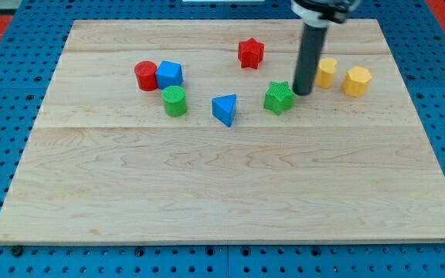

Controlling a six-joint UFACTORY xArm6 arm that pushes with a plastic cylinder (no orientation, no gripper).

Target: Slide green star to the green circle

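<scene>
The green star (279,97) lies on the wooden board (230,193), right of centre near the view's top. The green circle (174,101), a short cylinder, stands to the view's left of it, with the blue triangle (225,109) between the two. My tip (303,93) is the lower end of the dark rod and rests just to the right of the green star, touching or nearly touching its right side.
A red cylinder (146,76) and a blue cube (169,75) sit together just above the green circle. A red star (250,53) lies above the green star. Two yellow blocks (327,72) (356,81) sit right of the rod.
</scene>
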